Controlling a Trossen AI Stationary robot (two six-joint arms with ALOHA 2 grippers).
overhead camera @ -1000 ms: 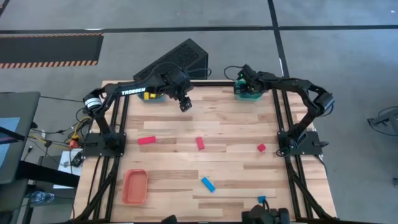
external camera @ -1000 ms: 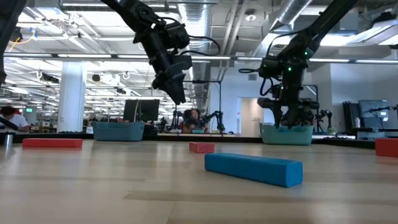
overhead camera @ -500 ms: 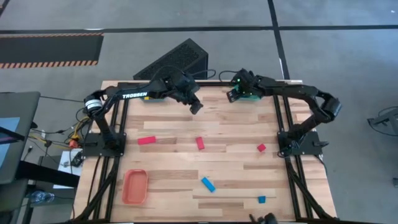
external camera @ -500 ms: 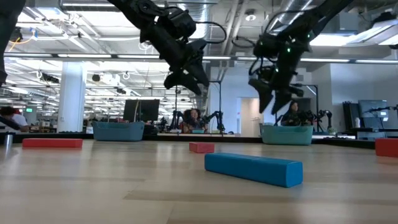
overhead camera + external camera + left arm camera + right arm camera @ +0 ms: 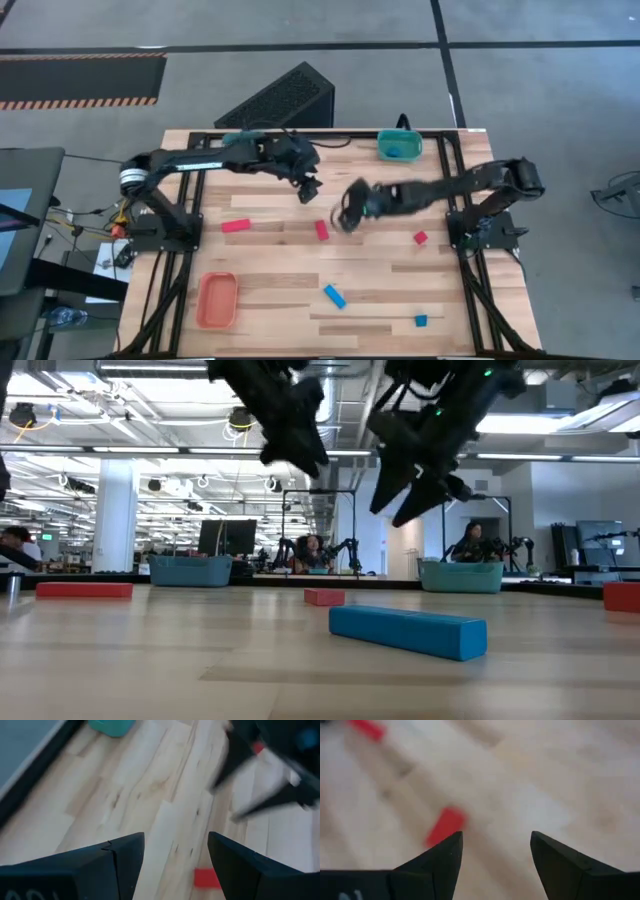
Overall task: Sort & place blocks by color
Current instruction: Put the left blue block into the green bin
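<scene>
- A slatted wooden table (image 5: 380,290) fills the overhead view, with both dark arms reaching in over its middle.
- The left gripper (image 5: 309,188) hangs above the boards toward the far side of the table, its fingers (image 5: 125,865) spread and holding nothing.
- The right gripper (image 5: 344,214) hangs near mid-table, just beside a red bar, its fingers (image 5: 445,862) likewise spread and empty.
- An orange tray (image 5: 216,300) sits near the front left corner; a teal tray (image 5: 399,147) rests at the far edge, right of centre.
- A long red bar (image 5: 236,226) lies on the left half of the table, well apart from the others.
- A short red bar (image 5: 322,230) lies at mid-table, between the two grippers and slightly in front of them.
- A blue bar (image 5: 334,296) lies tilted toward the front, right of the orange tray.
- A small red cube (image 5: 420,238) sits on the right side.
- A tiny blue cube (image 5: 421,321) lies near the front right edge.
</scene>
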